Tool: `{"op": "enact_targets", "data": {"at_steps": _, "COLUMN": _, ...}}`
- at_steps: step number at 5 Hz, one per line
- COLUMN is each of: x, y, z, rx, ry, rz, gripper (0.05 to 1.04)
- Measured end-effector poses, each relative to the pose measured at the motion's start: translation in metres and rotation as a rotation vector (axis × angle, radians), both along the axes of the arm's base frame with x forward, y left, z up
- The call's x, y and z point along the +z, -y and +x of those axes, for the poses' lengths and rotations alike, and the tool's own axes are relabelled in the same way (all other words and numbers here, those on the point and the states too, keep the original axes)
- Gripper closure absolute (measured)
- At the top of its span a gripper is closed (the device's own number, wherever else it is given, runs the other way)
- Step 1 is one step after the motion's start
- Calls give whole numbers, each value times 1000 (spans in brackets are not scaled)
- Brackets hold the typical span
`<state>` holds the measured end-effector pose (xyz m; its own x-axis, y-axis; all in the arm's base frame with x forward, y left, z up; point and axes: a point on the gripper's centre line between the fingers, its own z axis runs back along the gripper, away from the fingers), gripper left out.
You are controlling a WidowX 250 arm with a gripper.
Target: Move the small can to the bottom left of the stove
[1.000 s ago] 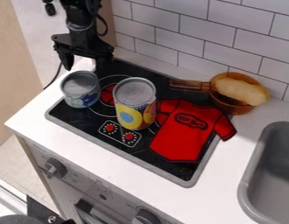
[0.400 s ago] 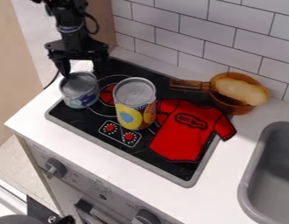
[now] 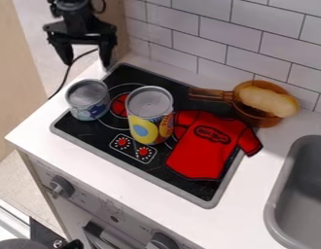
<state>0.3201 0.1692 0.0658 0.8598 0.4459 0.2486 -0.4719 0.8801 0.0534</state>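
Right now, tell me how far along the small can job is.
It looks about done: the small can stands upright at the stove's left side, near the front corner. Nothing is in hand: the open gripper hangs clear of the can. Probably little is left, perhaps a nudge nearer that corner.

My gripper [image 3: 88,64] hangs open and holds nothing.
My black arm [image 3: 77,20] comes in from the top edge, at the upper left; my two fingers [image 3: 106,50] point down, spread well apart, their tips not touching.
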Motion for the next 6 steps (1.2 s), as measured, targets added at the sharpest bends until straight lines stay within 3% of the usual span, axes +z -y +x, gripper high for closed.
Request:
{"op": "enact_targets", "data": {"at_steps": 1, "x": 16, "y": 12, "z": 1, "rx": -77, "ry": 25, "rz": -1, "gripper": 83}}
{"op": "enact_targets", "data": {"at_steps": 2, "x": 30, "y": 43, "z": -9, "rx": -246, "ry": 90, "rz": 28, "gripper": 83}}
{"op": "enact_targets", "data": {"at_steps": 3, "x": 49, "y": 73, "z": -22, "rx": -306, "ry": 129, "rz": 63, "gripper": 83}}
{"op": "enact_targets", "data": {"at_steps": 4, "x": 50, "y": 102, "z": -30, "rx": -373, "ry": 63, "rz": 15, "gripper": 83}}
{"op": "enact_targets", "data": {"at_steps": 5, "x": 41, "y": 144, "z": -26, "rx": -507, "ry": 12, "rz": 19, "gripper": 83}}
{"op": "enact_targets", "data": {"at_steps": 6, "x": 22, "y": 185, "z": -19, "rx": -629, "ry": 18, "rz": 37, "gripper": 83}}
